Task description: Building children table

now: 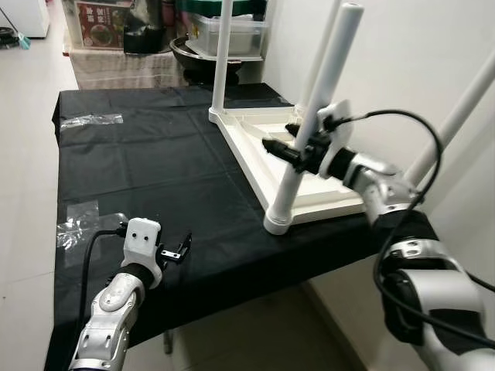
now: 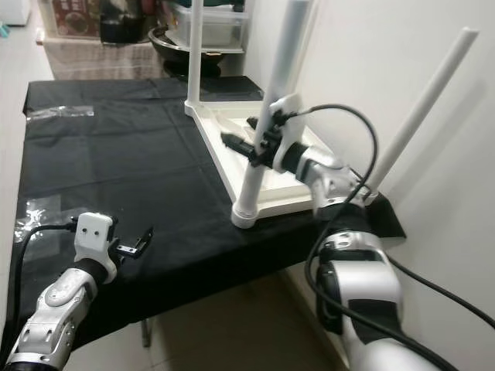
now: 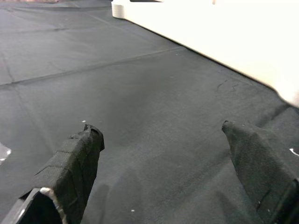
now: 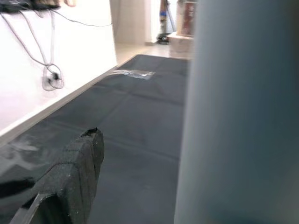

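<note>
Black cloth (image 1: 155,178) covers the work table across the middle of the left eye view. A white children's table (image 1: 267,158) lies upside down at centre right, legs pointing up. The right gripper (image 1: 298,151), at centre right, has its fingers open at the nearest leg (image 1: 313,120). The left gripper (image 1: 179,249), at lower left, hovers over the cloth with fingers spread and nothing between them. Clear tape (image 1: 91,120) sticks to the cloth at upper left.

Seen from the right eye, the same scene sits further left; a storage box (image 2: 213,27) stands at the top behind the table.

From the left wrist, two black fingers (image 3: 74,163) stand well apart above the cloth, the white tabletop edge (image 3: 219,37) in the upper right.

From the right wrist, the leg (image 4: 238,112) takes up the right side, close beside one finger (image 4: 70,177) at lower left.
</note>
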Controlling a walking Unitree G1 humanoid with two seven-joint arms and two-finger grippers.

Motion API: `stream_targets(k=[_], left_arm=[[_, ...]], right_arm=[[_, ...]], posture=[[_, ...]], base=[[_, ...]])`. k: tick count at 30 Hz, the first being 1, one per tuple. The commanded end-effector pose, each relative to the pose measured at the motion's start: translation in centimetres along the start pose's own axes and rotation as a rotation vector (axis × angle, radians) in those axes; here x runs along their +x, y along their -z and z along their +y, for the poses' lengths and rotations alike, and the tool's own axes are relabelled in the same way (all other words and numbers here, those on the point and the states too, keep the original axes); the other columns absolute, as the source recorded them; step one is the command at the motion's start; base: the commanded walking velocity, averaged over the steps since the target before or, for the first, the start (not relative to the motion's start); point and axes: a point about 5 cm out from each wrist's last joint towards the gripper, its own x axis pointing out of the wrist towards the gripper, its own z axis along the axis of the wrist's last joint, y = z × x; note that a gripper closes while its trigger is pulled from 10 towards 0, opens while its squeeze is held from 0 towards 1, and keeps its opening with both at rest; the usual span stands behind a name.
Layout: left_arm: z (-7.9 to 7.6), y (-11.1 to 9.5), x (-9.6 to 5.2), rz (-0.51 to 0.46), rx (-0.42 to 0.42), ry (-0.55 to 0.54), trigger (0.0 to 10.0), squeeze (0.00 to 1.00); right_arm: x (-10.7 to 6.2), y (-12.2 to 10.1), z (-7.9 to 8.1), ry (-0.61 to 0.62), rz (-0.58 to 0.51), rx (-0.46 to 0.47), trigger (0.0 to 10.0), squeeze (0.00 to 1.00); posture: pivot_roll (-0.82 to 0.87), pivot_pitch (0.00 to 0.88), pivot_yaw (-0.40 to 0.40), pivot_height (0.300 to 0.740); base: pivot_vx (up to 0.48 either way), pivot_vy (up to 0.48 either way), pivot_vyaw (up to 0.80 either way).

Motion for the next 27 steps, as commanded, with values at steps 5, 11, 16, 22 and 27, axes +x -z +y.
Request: stream_targets(k=[5, 11, 16, 22, 27], left_arm=[[0.1, 0.1, -0.5, 0.001, 0.009, -0.007, 10.0, 0.0], [0.2, 0.1, -0.6, 0.003, 0.013, -0.007, 10.0, 0.0], [-0.1, 0.2, -0.8, 0.009, 0.007, -0.003, 10.0, 0.0], [-0.1, 0.2, -0.9, 0.013, 0.003, -0.006, 10.0, 0.0], [-0.3, 0.2, -0.8, 0.016, -0.002, -0.001, 10.0, 0.0]], right_arm=[[1.5, 2.3, 1.4, -0.056, 0.096, 0.052, 0.0, 0.0], [0.8, 2.8, 0.1, 0.068, 0.167, 0.007, 0.0, 0.0], [-2.5, 6.1, -3.6, 0.962, 0.243, 0.135, 0.0, 0.0], [-4.4, 9.8, -1.6, 1.311, 0.24, 0.241, 0.0, 0.0], [-2.6, 11.5, 2.7, 1.193, 0.319, 0.293, 6.4, 0.0]], posture=[[0.1, 0.0, -0.185, 0.74], [0.09, 0.0, -0.18, 0.74], [0.08, 0.0, -0.171, 0.74], [0.08, 0.0, -0.161, 0.74], [0.07, 0.0, -0.15, 0.74]], base=[[0.0, 0.0, 0.0], [0.0, 0.0, 0.0], [0.0, 0.0, 0.0], [0.0, 0.0, 0.0], [0.0, 0.0, 0.0]])
